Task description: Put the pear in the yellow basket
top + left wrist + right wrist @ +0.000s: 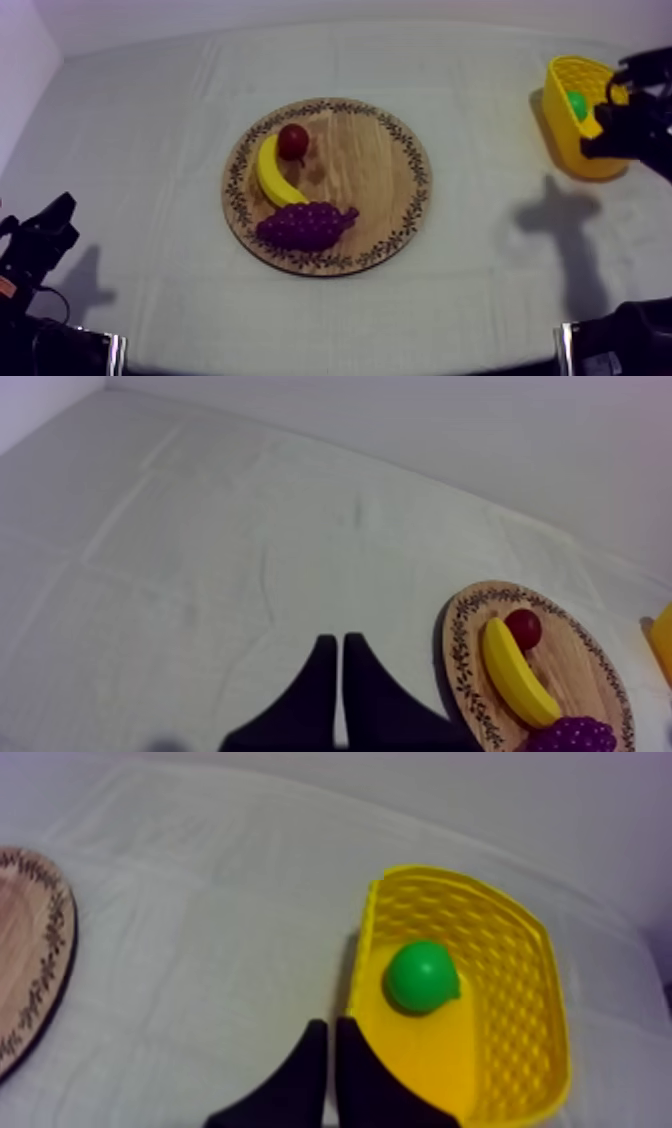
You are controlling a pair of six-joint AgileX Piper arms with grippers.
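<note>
Right gripper [603, 122], top view: off to the right of the wooden board [370, 170], well apart from it, at the yellow basket [572, 150]. Pear [577, 104], green, lies inside that basket, off the board. On the board: banana [272, 175] along the left side; small red fruit [293, 141] touching the banana's upper end; bunch of grapes [305, 225] near the front rim, against the banana's lower end. Left gripper [45, 228]: low, well left of the board, over the cloth [150, 120].

Left wrist view: my left fingers [315, 686] lie together as a narrow wedge with nothing between them, over cloth near the board's rim. Banana, red fruit and grapes sit on the board beyond.

Right wrist view: my right fingers [310, 1072] likewise lie together, holding nothing, tips at the basket's near rim. Pear rests on the basket floor just past the tips. Board's rim is well apart from the basket.
</note>
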